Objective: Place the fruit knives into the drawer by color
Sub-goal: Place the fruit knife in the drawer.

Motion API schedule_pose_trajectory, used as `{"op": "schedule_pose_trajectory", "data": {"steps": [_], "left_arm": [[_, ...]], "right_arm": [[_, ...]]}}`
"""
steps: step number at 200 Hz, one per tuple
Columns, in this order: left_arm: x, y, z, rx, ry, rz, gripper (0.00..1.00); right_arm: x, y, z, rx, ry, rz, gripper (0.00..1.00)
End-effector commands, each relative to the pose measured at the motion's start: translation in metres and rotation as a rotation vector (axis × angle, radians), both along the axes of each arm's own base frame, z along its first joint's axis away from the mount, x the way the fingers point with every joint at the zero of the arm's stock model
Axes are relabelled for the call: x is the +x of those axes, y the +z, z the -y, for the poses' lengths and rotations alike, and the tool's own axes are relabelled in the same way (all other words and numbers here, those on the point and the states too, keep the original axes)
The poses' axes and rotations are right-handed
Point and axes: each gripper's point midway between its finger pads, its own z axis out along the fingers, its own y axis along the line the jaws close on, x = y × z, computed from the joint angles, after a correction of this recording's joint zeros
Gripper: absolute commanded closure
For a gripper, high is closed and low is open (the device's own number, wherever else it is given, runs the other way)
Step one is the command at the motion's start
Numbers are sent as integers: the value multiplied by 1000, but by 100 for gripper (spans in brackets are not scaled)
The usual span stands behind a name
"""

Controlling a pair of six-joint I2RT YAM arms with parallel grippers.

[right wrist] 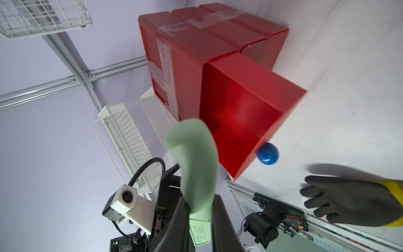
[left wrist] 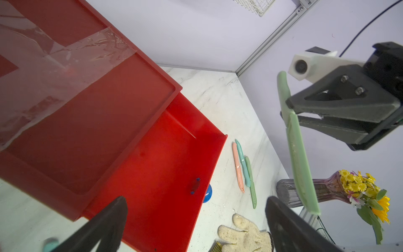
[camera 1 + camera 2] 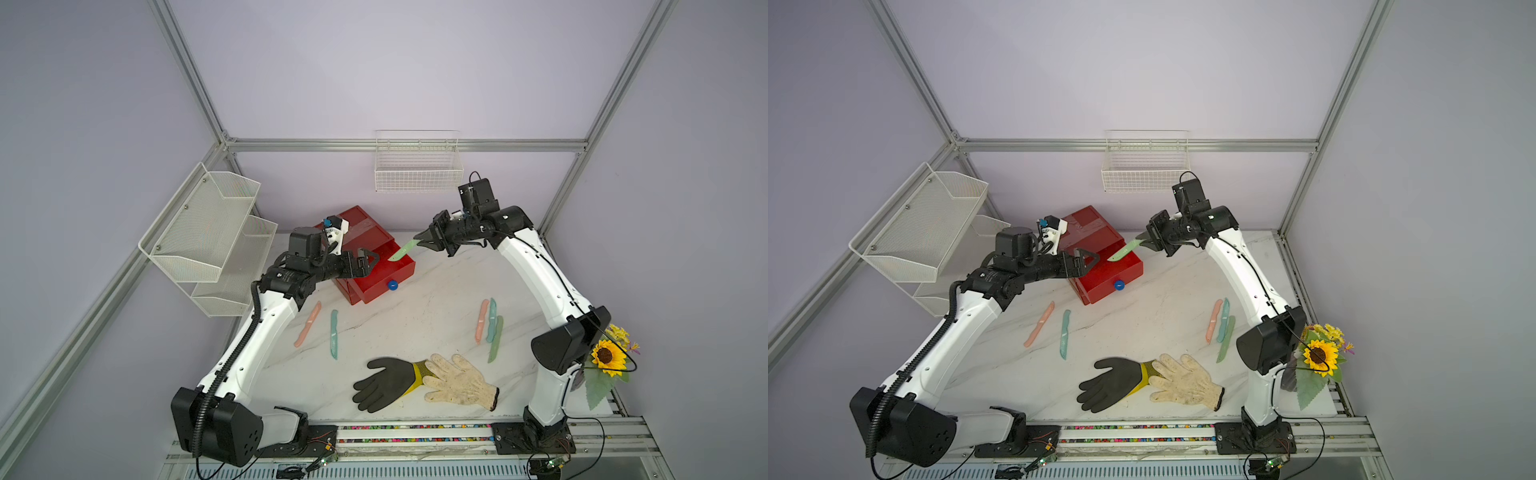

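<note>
gloves are laid nearest, by the front edge of the counter (image 3: 415, 316): black glove (image 3: 384, 384) and white knit glove (image 3: 459, 384), touching at the yellow cuff.

red cabinet (image 3: 357, 232) is set at the back edge, left of centre, with clear tape (image 2: 65, 65) stuck across its top. top drawer (image 3: 374, 293) is pulled out toward the front, with blue knob (image 3: 392, 285) on its face. its red floor and walls are seen in both wrist views.

mint knife (image 3: 402, 252) is clamped partway along its length in the narrow jaws of right gripper (image 3: 419, 241). it is held in the air, tilted, with its lower end over the open drawer and clear of it.

left gripper (image 3: 371, 262) is held above the drawer's left side, jaws wide. it is near the knife's lower end but apart from it.

five knives are laid flat on the counter:
- toward the left edge, left pink knife (image 3: 308, 324) and left teal knife (image 3: 334, 334), near each other but apart.
- toward the right edge, right pink knife (image 3: 482, 320), right teal knife (image 3: 492, 320) and second mint knife (image 3: 496, 338), packed side by side.

ribbed glass vase (image 2: 327, 189) is stood at the right front corner, with a sunflower and small yellow flowers (image 2: 357, 183) in it.

wire basket (image 3: 417, 174) is hung on the back wall, and two-tier mesh rack (image 3: 208, 232) on the left wall, both off the counter.
</note>
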Motion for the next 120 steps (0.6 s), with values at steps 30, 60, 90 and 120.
{"op": "schedule_pose_trajectory", "data": {"steps": [30, 60, 90, 120], "left_arm": [[3, 25, -18, 21, 36, 90, 0], [-1, 26, -27, 18, 55, 92, 0], [-4, 24, -31, 20, 64, 89, 0], [-6, 22, -33, 19, 68, 86, 0]], "right_arm": [[5, -23, -63, 111, 81, -86, 100], [8, -39, -73, 124, 90, -110, 100], [9, -42, -75, 131, 95, -119, 88], [10, -41, -69, 125, 79, -98, 67]]}}
